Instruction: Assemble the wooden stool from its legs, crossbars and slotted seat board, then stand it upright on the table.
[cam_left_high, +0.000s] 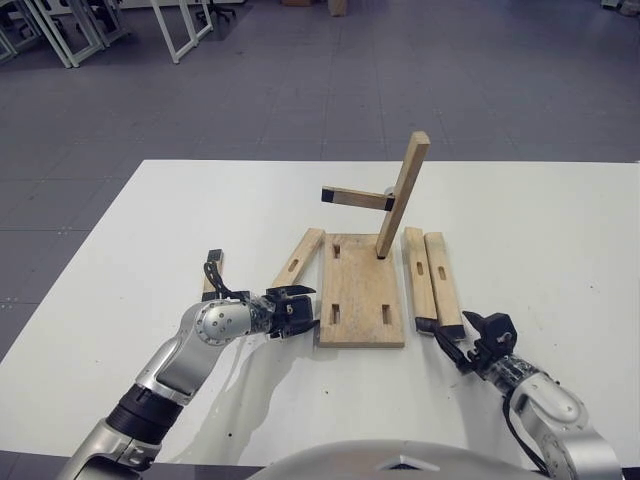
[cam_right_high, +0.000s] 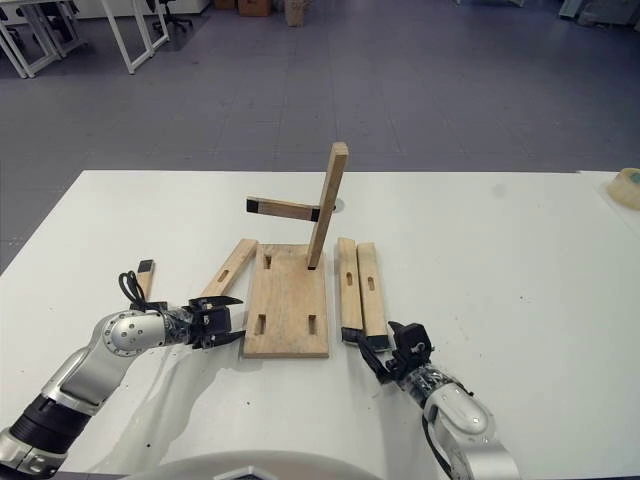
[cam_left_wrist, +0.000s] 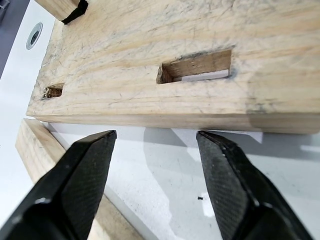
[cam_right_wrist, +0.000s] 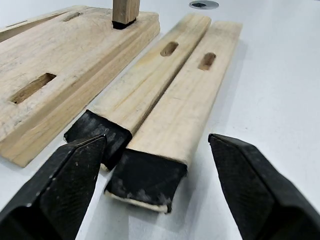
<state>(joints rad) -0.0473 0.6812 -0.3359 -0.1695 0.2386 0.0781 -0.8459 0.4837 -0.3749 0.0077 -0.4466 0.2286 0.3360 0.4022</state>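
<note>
Seat board (cam_left_high: 362, 290) lies flat on the table (cam_left_high: 560, 230) with one leg (cam_left_high: 403, 195) standing in its far right slot, a crossbar (cam_left_high: 357, 198) jutting left from it. The left gripper (cam_left_wrist: 156, 134), spread and empty, sits at the board's near left edge. The right gripper (cam_right_wrist: 157, 137), also spread and empty, faces the black-capped near ends of two legs (cam_left_high: 420, 278) just right of the board.

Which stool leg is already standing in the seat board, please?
The leg slotted into the seat board's far right corner; the other legs lie flat.
</note>
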